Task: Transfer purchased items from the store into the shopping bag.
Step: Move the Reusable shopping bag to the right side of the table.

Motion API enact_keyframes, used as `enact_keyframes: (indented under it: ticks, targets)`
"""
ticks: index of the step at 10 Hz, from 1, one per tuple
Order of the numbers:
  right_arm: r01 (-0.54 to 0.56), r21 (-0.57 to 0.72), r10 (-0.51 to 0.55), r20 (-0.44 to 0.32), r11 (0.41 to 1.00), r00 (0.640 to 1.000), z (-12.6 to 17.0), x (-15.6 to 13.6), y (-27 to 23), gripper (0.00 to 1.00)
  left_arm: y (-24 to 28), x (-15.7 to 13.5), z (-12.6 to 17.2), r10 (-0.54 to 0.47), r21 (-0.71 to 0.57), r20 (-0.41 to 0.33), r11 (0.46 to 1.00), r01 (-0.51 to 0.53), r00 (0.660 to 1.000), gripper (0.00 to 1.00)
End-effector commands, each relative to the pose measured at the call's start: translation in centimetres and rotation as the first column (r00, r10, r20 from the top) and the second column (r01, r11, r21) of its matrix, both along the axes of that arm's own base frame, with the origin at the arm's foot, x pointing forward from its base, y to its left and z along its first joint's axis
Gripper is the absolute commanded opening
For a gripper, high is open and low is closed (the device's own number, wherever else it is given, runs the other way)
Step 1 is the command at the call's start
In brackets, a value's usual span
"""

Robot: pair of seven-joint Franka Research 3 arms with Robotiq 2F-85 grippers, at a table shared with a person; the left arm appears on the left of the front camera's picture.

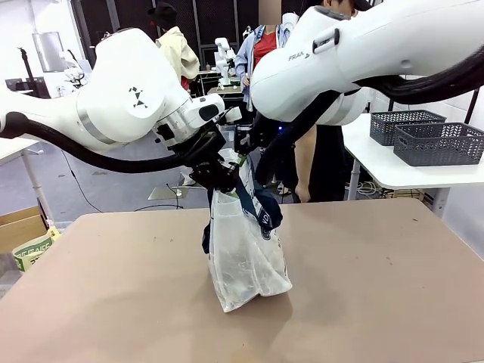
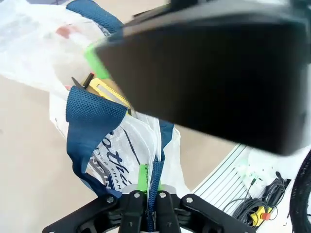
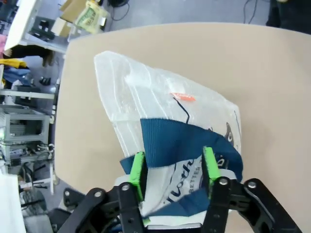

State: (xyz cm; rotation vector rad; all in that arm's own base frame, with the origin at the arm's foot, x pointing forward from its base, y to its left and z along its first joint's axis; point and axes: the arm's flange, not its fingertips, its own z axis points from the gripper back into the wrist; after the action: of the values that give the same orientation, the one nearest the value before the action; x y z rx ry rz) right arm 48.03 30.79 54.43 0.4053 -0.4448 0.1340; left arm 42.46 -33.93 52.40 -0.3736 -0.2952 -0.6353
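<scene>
Holding shopping bag (image 1: 246, 261) upright near table (image 1: 378, 287) centre, we see left gripper (image 2: 145, 187) pinched tight on navy strap handle (image 2: 95, 119) and bag's rim film. Right gripper (image 3: 171, 167) above bag mouth, fingers spread wide either side of other navy strap (image 3: 180, 143); pads not pressing it as far as we can tell. Yellow item (image 2: 109, 92) pokes out at bag mouth, left wrist view. Two dark grey mesh baskets (image 1: 427, 136) on white side table, well apart from bag.
</scene>
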Motion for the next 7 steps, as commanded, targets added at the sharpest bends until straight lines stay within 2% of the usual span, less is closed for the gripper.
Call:
enact_keyframes:
  ticks: [1, 2, 4, 5, 6, 7]
  targets:
    - [-0.011, 0.044, 0.009, 0.04, 0.999, 0.999, 0.0, -2.0, -3.0, 1.0, 1.1, -0.4, 0.3, -0.002, -0.006, 0.029, 1.0, 0.002, 1.0, 0.0]
    - [-0.007, 0.063, 0.002, 0.071, 0.998, 0.997, 0.7, -3.0, -4.0, 1.0, 1.2, -0.5, 0.3, -0.002, 0.004, 0.029, 1.0, 0.002, 1.0, 0.0]
    - [-0.091, 0.078, 0.085, 0.078, 0.993, 0.993, 1.8, -5.4, -6.9, 1.0, 1.3, -0.6, 0.5, -0.001, 0.008, 0.03, 1.0, 0.001, 1.0, 0.0]
    - [-0.186, 0.073, 0.178, 0.098, 0.98, 0.979, 2.0, -6.2, -8.3, 1.0, 1.4, -0.5, 0.5, 0.001, 0.009, 0.029, 1.0, -0.001, 1.0, 0.0]
    - [-0.3, 0.053, 0.292, 0.12, 0.953, 0.949, 2.1, -7.0, -9.7, 1.0, 1.4, -0.3, 0.4, 0.002, 0.009, 0.027, 1.0, -0.002, 1.0, 0.0]
    - [-0.369, -0.002, 0.366, 0.137, 0.929, 0.92, 2.0, -7.9, -10.6, 1.0, 1.4, -0.3, 0.4, 0.005, 0.01, 0.026, 1.0, -0.005, 1.0, 0.0]
